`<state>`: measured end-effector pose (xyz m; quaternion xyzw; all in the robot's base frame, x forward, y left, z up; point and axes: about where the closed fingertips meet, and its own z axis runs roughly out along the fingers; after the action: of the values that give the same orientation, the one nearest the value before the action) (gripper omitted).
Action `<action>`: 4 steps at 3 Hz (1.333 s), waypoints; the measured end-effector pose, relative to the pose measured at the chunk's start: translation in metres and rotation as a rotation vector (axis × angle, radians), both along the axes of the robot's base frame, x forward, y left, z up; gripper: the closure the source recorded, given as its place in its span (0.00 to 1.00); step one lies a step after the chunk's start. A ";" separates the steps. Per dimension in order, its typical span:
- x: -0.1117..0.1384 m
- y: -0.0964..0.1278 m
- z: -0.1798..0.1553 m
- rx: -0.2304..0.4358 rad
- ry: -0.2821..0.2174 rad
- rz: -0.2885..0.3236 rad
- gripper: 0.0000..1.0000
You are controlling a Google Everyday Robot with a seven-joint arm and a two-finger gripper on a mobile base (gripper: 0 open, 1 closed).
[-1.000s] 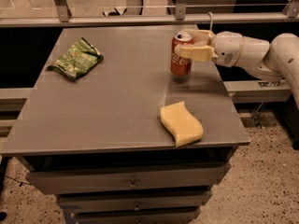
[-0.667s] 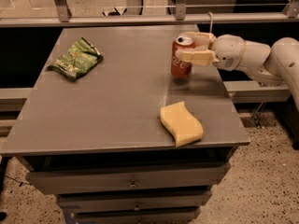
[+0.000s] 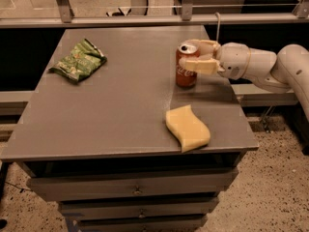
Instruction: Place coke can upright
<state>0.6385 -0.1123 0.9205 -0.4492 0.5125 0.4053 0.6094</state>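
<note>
The red coke can (image 3: 185, 74) stands upright on the grey table (image 3: 120, 110), right of centre near the right edge. My gripper (image 3: 189, 53) reaches in from the right and its two cream fingers (image 3: 199, 65) sit on either side of the can's upper part, opening to release it. The can's base rests on the tabletop.
A green snack bag (image 3: 77, 61) lies at the far left of the table. A wavy yellow sponge (image 3: 187, 128) lies near the front right corner, just in front of the can. A rail (image 3: 145, 19) runs along the far edge. My white arm (image 3: 270, 66) hangs past the right edge.
The can and gripper have come down slightly, and the can now sits on the tabletop. The bag and sponge have not moved.
</note>
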 end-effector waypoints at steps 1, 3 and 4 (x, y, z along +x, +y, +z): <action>-0.002 0.002 -0.003 -0.015 0.001 0.006 0.15; -0.013 -0.030 -0.015 -0.096 0.039 -0.037 0.00; -0.028 -0.082 -0.019 -0.168 0.070 -0.111 0.00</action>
<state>0.6107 -0.1938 0.9019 -0.4551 0.5899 0.3418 0.5728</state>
